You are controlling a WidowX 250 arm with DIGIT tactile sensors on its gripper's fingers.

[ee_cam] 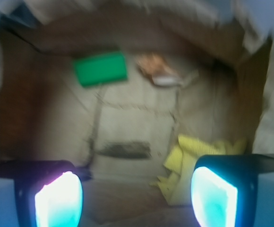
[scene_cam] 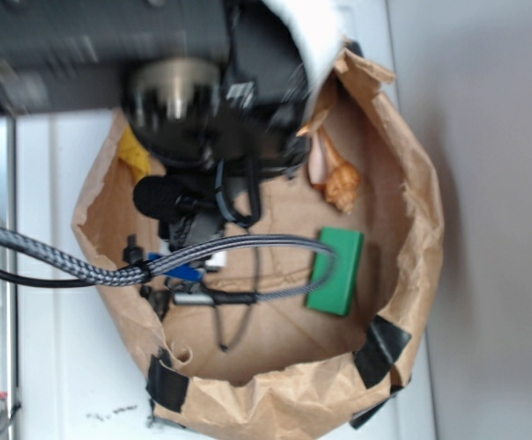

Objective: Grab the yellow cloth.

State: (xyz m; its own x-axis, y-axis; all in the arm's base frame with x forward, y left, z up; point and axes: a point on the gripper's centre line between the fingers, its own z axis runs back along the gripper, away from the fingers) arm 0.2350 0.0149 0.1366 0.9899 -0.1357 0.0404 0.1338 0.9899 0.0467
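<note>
Two views show a WidowX 250 arm working inside a crumpled brown paper enclosure [scene_cam: 413, 183] whose rim is patched with black tape [scene_cam: 382, 351]. In the exterior view, the arm's dark, blurred body hangs over the upper left of the paper floor, hiding much of it, while a grey braided cable [scene_cam: 64, 259] runs in from the left edge and drapes across the middle. The bright yellow fabric cloth [scene_cam: 135, 154] peeks out at the upper left, against the paper wall and partly covered by the arm. A flat green rectangular block [scene_cam: 336, 270] lies on the paper floor at the right, well apart from the cloth. An orange, lumpy object [scene_cam: 339, 183] sits near the wall above the block; its kind cannot be told.

The wrist view looks down between the gripper [ee_cam: 137, 194], whose two fingers stand wide apart at the bottom corners, glowing pale cyan, with nothing held between them. The yellow cloth [ee_cam: 186, 161] lies bunched on the floor, just inside and partly behind the right-hand finger [ee_cam: 212, 196], so it sits off to one side of the gap rather than centred. The green block [ee_cam: 100, 69] lies farther off near the far wall, left of centre, with the orange object [ee_cam: 153, 66] beside it. Both views are blurred.
</note>
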